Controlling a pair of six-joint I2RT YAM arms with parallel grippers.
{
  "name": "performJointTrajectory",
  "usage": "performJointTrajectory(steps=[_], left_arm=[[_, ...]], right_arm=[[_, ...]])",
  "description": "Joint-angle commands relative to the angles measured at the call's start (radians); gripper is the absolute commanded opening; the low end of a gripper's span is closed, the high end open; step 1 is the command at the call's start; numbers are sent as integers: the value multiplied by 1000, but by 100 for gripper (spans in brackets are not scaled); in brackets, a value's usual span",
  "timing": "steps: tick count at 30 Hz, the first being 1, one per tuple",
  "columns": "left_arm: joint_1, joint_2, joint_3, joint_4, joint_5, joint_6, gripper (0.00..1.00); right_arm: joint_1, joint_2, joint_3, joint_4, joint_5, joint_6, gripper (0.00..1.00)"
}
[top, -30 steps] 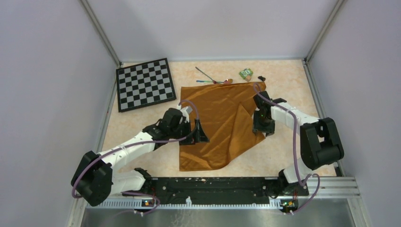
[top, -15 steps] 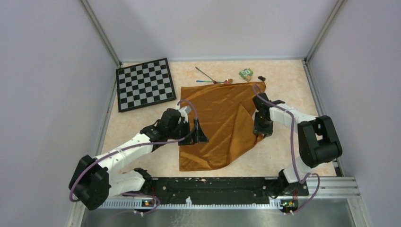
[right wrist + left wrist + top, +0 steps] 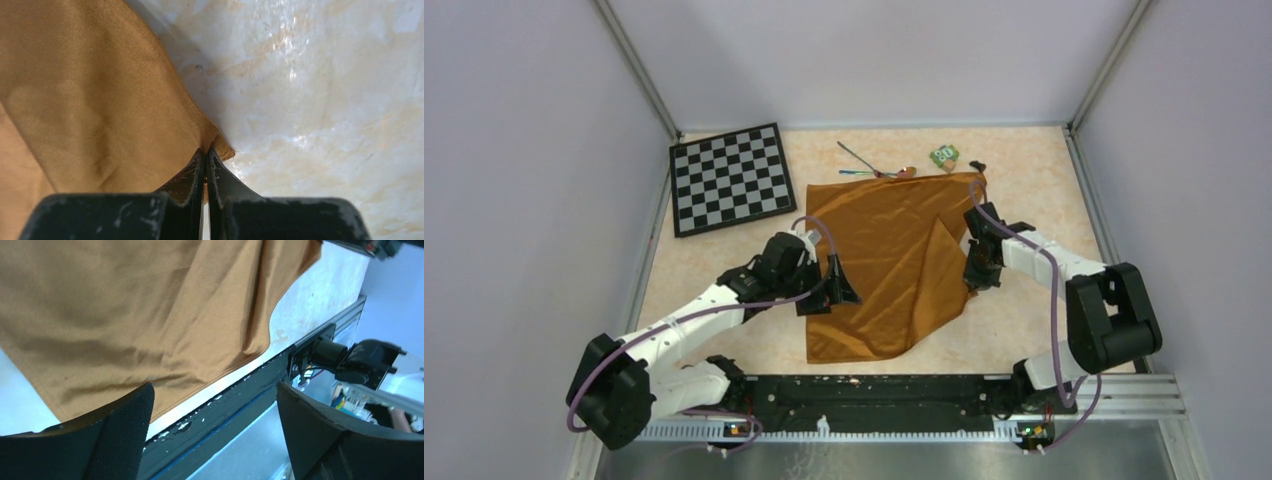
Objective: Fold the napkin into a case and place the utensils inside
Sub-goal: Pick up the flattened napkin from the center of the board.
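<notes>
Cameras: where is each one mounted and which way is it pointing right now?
Top external: above and behind the arms, looking down on the table; left arm and right arm show whole.
Left wrist: on the left arm, looking across the napkin toward the near rail; open left gripper frames the view.
Right wrist: on the right arm, looking down at the table; right gripper shut on the napkin's edge.
Shared: all three show the napkin.
</notes>
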Motion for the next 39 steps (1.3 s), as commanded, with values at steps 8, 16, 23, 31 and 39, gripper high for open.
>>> performJointTrajectory(steps=[8,16,23,31,39], left_arm=[[-134,20,-10,-339,-279,-523,86],[-288,71,61,-548,-493,-872,64],[-313,262,183,-725,-506,-954,57],[-315,274,138,-677,-519,-983,58],[-318,277,53,-585,-477,-1010,60]], right_arm=[[5,-182,-64,49,-41,301,0],[6,-206,-120,93,-46,285,0],[6,-226,-129,104,-43,247,0],[4,-254,-142,105,-52,219,0],[-1,-255,-154,105,-56,198,0]])
